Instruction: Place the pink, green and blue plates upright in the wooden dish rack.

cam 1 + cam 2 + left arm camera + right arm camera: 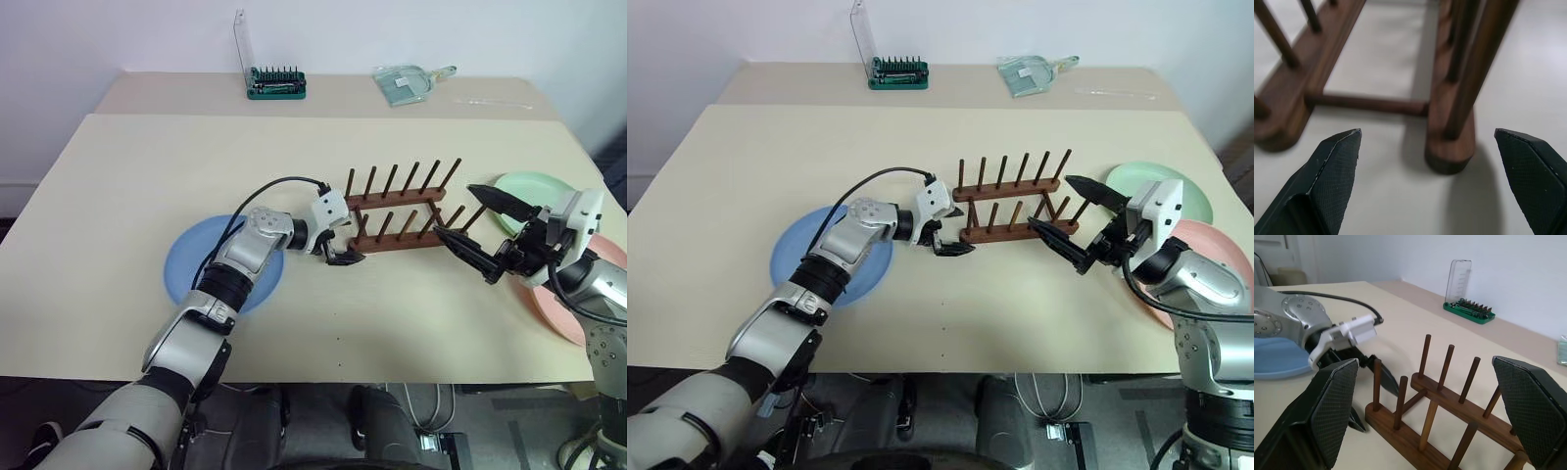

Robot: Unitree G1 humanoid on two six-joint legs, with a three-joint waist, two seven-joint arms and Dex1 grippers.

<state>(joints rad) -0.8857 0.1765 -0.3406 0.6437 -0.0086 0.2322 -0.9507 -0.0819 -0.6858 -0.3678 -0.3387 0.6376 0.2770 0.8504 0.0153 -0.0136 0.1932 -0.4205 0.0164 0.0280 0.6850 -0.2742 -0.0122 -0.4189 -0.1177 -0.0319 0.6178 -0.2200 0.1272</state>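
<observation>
The wooden dish rack (397,211) stands empty at mid-table, its pegs upright. My left gripper (345,257) is open, low at the rack's left end; in the left wrist view its fingers (1337,166) flank the end of one rail (1449,152) without touching it. At the rack's right end my right gripper (454,210) hovers open, pointing along the rack (1449,401). The blue plate (186,264) lies flat, partly under my left arm. The green plate (534,196) lies flat at the right. In front of it lies the pink plate (554,308), partly hidden by my right arm.
A green bit case (276,83) with a raised clear lid stands at the back of the table. A clear plastic scoop (404,83) and a thin clear stick (495,102) lie to its right. The table's front edge runs close below both arms.
</observation>
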